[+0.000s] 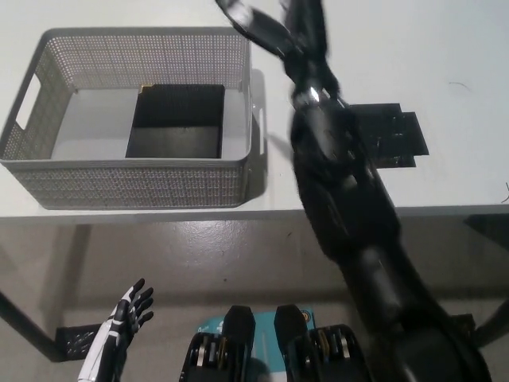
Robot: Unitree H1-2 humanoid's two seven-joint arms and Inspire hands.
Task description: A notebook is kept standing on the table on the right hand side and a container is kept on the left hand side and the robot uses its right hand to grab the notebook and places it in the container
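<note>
Black fingers of our right hand (258, 24) are spread and empty above the table (358, 48) beside the container (119, 179), where the notebook (176, 121) lies flat, so we should withdraw clear of the rim, left hand (119, 326) resting low, fingers apart.

the right arm (350, 207) is glossy black with rounded, segmented shells; the right hand (262, 24) black too. the left hand (119, 326) is white with black fingers.
</note>
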